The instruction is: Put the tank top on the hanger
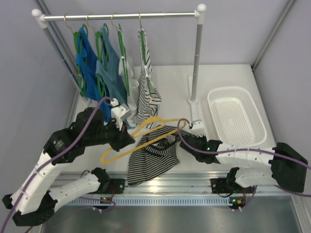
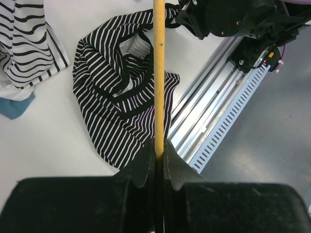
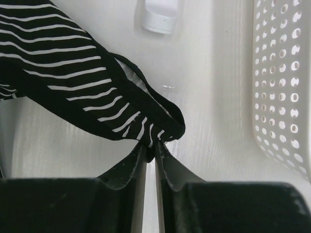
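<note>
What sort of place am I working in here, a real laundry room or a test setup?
Most likely a lab test cell staged for laundry: plain grey panel walls enclose a white table, with a small clothes rail of tops on green hangers and a white perforated basket.

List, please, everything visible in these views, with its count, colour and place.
tank top: one, black-and-white striped, crumpled at the near table edge
hanger: one, yellow, across the tank top
rack: one, white with a metal rail, far left
green hangers: several, on the rail
blue tops: two, hanging on the rail
pale tops: two, one plain white and one white striped, hanging on the rail
basket: one, white, right
table: one, white
left pincer: black, shut on the hanger
right pincer: black, shut on the tank top's strap
</note>
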You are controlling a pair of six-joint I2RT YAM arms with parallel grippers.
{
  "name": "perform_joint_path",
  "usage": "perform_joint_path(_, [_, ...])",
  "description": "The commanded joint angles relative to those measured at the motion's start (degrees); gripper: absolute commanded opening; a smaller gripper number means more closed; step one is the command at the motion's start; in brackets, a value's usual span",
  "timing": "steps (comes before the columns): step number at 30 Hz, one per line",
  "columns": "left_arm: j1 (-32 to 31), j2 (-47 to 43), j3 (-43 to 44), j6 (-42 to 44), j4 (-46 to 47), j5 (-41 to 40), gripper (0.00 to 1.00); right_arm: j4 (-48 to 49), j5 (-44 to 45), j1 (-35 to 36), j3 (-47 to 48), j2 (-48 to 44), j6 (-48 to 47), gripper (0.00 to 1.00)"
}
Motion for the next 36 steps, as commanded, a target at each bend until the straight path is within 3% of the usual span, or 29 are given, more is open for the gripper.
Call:
perform_joint_path(1, [-0.06, -0.6, -0.67, -0.78, -0.69, 2.2, 0.0, 2.85, 1.91, -1.44, 3.12, -0.09, -1.54, 0.11])
perform_joint_path(6, [-0.06, -0.77, -2.6, -0.61, -0.78, 4.75, 0.0, 0.05, 1.83, -2.32, 7.16, -1.4, -2.77, 0.01])
perform_joint_path(20, [-0.06, 0.19, -9.28, -2.54, 7.83, 8.44, 0.0, -10.59, -8.63, -7.86, 18.5, -4.04, -5.49, 0.0])
perform_joint_path(36, [-0.24, -1.04, -17.1, -5.79, 25.13, 3.16, 0.0, -24.13, -14.17, -10.23, 31.94, -3.6, -4.7, 0.0])
